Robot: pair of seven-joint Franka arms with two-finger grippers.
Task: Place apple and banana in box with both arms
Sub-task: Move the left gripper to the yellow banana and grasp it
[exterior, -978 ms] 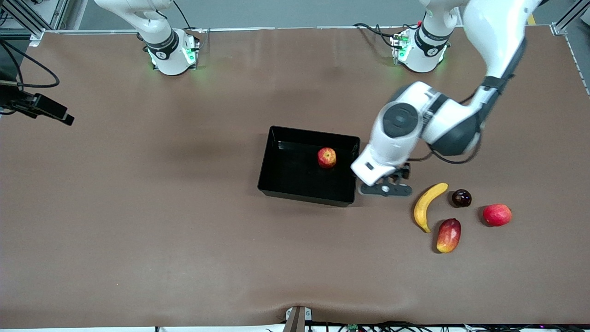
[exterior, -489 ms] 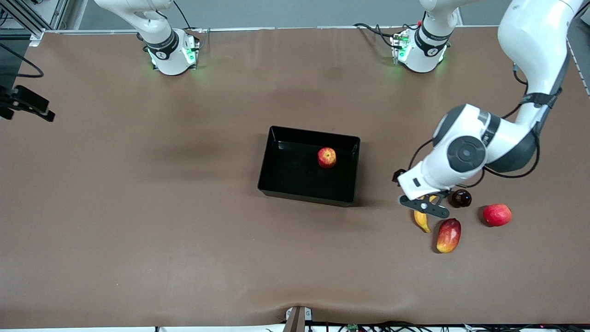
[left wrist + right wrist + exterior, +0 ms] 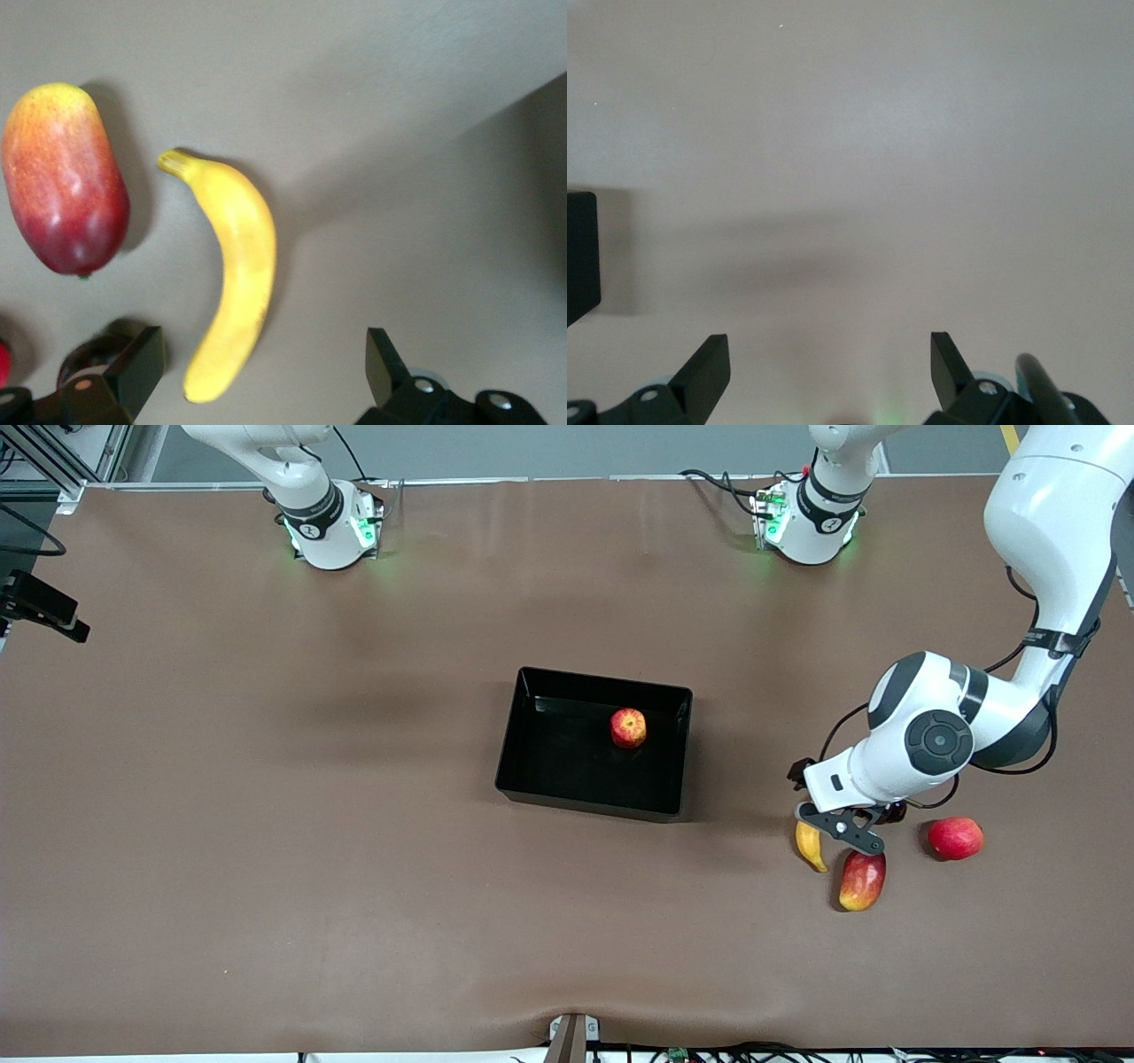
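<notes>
Banana [image 3: 232,266] lies on the table [image 3: 354,868] directly beneath the left claw [image 3: 257,372], whose fingers are spread wide and empty to straddle it. Apple [image 3: 628,727] sits in the box [image 3: 532,779]. Right claw [image 3: 828,367], open and empty, waits at the table's edge.

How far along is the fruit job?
Half done: the apple sits in the box. In hand: the left gripper, open, is over the banana, which lies on the table beside a mango. Left: grasp it and carry it to the box. The right gripper waits, open.
</notes>
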